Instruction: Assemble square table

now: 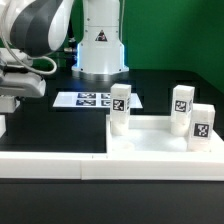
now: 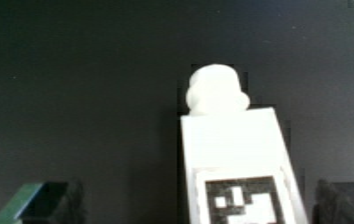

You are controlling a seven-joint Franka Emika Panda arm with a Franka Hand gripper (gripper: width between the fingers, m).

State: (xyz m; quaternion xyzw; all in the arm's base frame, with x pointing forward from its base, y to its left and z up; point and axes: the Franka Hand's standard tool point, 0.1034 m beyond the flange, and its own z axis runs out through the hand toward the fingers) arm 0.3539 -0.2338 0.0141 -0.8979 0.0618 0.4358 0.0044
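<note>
Gripper (image 2: 188, 205) wide open, nothing held, straddling lying leg (image 2: 231, 150). I centre on leg body, drop straight, then close.

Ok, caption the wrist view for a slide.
Stubby white tagged leg lying flat between open gripper fingers over black table.

Black table (image 1: 160, 85); marker board (image 1: 92, 100); legs (image 1: 120, 108)

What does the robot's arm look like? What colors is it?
The arm is chunky and rounded, with smooth white shells and black joints. A thin white cable loops beside it. Its white base carries a triangle warning sticker. In the wrist view, two dark fingers peek in at the picture's corners.
</note>
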